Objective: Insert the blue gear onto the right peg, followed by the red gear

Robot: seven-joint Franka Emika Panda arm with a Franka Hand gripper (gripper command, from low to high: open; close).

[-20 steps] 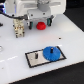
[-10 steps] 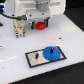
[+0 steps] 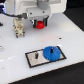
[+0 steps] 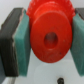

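The red gear hangs above the table at the back, and my gripper is shut on it. In the wrist view the red gear fills the space between the teal pads, with its centre hole facing the camera. The blue gear lies flat on the right part of the white plate with the black border. It sits around the right peg, whose dark top shows in the gear's centre hole. A thin dark peg stands free on the plate's left part.
A small beige and white fixture stands on the white table to the exterior view's left of the gripper. The robot's white body fills the back.
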